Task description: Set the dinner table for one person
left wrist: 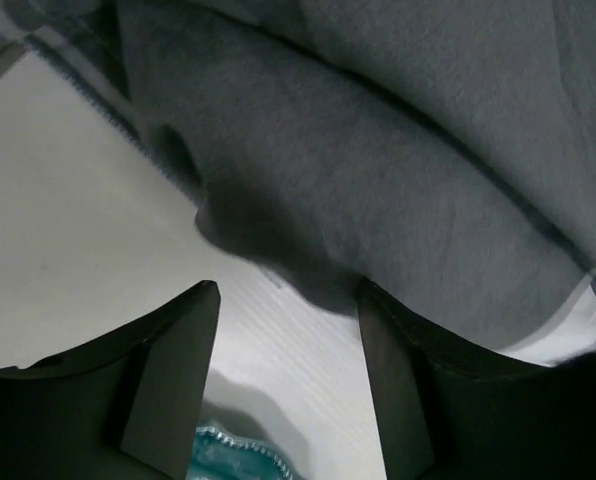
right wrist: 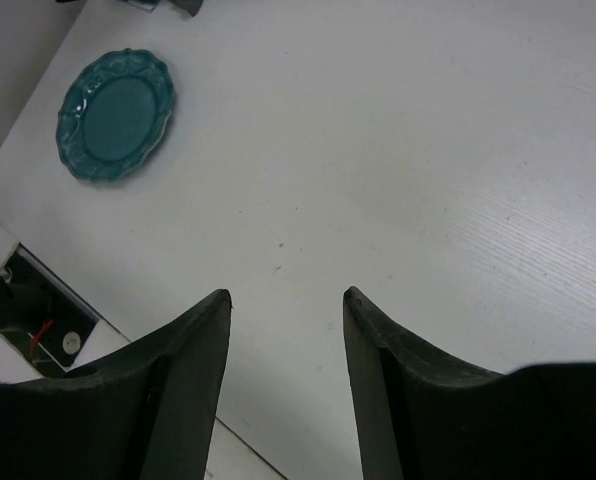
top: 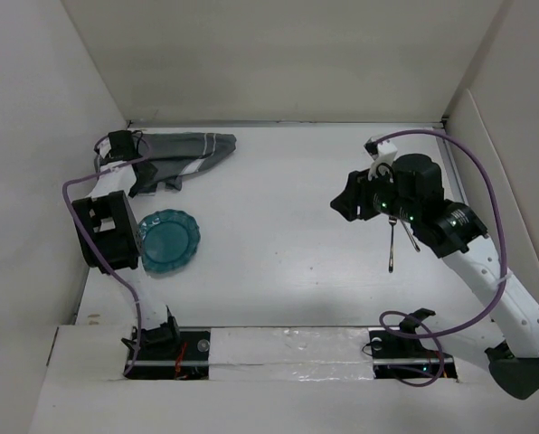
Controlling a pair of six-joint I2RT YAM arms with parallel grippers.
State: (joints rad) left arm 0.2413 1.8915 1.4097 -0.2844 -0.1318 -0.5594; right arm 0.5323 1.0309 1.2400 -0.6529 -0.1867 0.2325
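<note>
On the white dinner table [top: 278, 181] a teal scalloped plate [top: 170, 240] lies at the left. The right wrist view shows the plate [right wrist: 115, 115] far off, and its rim [left wrist: 240, 455] peeks in at the bottom of the left wrist view. A dark grey striped cloth [top: 184, 154] lies crumpled at the back left. My left gripper [top: 123, 149] hovers over the cloth's [left wrist: 378, 150] edge, open, with bare table and the plate's rim showing between its fingers [left wrist: 173, 380]. My right gripper [top: 344, 203] is raised at the right, open and empty [right wrist: 286, 295]. Two slim utensils [top: 392, 246] lie under the right arm.
White walls close in the table at the back and on both sides. The arm bases and purple cables [top: 432, 330] sit along the near edge, which shows in the right wrist view as a mounting strip [right wrist: 38, 320].
</note>
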